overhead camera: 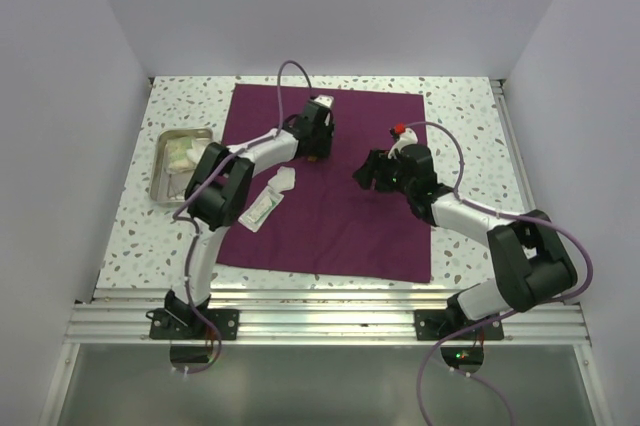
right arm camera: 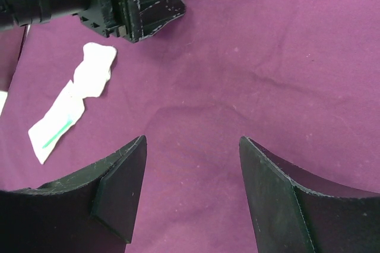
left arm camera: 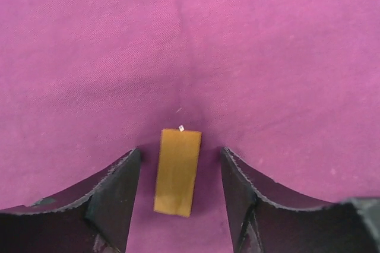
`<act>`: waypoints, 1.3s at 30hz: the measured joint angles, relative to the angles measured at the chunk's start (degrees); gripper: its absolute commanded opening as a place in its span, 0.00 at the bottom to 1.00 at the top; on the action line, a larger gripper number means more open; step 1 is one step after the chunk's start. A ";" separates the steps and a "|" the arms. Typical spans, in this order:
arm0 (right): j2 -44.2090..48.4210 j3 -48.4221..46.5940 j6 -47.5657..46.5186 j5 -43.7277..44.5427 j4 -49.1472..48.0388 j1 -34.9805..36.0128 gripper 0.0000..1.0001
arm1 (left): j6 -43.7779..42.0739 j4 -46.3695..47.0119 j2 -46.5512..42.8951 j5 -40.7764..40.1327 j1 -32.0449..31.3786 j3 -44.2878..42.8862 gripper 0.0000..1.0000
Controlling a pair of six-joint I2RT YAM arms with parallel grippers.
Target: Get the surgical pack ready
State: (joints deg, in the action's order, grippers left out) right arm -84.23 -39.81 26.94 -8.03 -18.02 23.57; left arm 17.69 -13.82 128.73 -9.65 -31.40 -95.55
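Observation:
The plum-purple cloth (overhead camera: 340, 226) of the surgical pack lies spread flat on the table. My left gripper (overhead camera: 317, 151) hovers over its far middle, jaws apart. In the left wrist view a small amber rectangular strip (left arm camera: 177, 171) lies on the cloth (left arm camera: 190, 45) between the fingers of the left gripper (left arm camera: 180, 153), and neither finger touches it. My right gripper (overhead camera: 368, 176) is open over the cloth's right half, with only bare cloth (right arm camera: 267, 57) between the fingers of this right gripper (right arm camera: 192, 141). A white gauze piece (right arm camera: 95, 69) and a flat white packet (right arm camera: 56, 125) lie on the cloth.
A shiny steel tray (overhead camera: 185, 132) stands on the speckled tabletop left of the cloth, with white gauze (overhead camera: 180, 156) inside. The gauze piece and packet (overhead camera: 266, 198) rest near the left arm's elbow. White walls enclose the table on three sides.

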 measured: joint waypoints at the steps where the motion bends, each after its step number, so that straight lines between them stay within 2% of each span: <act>1: 0.02 0.00 0.00 0.00 0.00 0.00 0.67 | -0.17 -0.44 0.39 0.07 -0.07 -0.72 0.55; 5: 0.02 0.00 0.00 0.00 0.07 0.00 0.67 | -0.74 -3.08 1.86 -0.07 -0.28 -3.69 0.47; 8: 0.02 0.00 0.00 0.02 0.09 0.00 0.67 | -0.85 -5.14 2.86 -0.24 -0.28 -5.77 0.35; 16: 0.02 0.00 -0.02 0.02 0.09 0.00 0.67 | -1.11 -8.50 4.44 -0.76 -0.28 -9.18 0.26; 18: 0.02 0.00 -0.02 0.02 0.09 0.00 0.67 | -1.07 -8.52 4.44 -0.92 -0.28 -9.18 0.17; 21: 0.02 0.00 -0.02 0.02 0.09 0.00 0.67 | -1.27 -8.57 4.39 -1.20 -0.28 -9.18 0.10; 32: 0.02 0.00 -0.04 0.00 0.09 0.00 0.67 | -1.31 -9.09 1.25 -2.80 -0.31 -6.16 0.08; 37: 0.02 0.00 -0.04 -0.02 0.09 0.00 0.67 | -1.27 -10.19 -2.36 -4.85 -0.28 -4.26 0.00; 39: 0.02 0.00 -0.04 -0.02 0.09 0.00 0.67 | -1.29 -10.45 -4.90 -5.97 -0.26 -2.89 0.00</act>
State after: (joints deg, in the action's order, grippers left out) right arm -84.20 -39.81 26.89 -8.05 -17.93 23.57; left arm 16.40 -24.27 123.83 -15.62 -31.66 -98.43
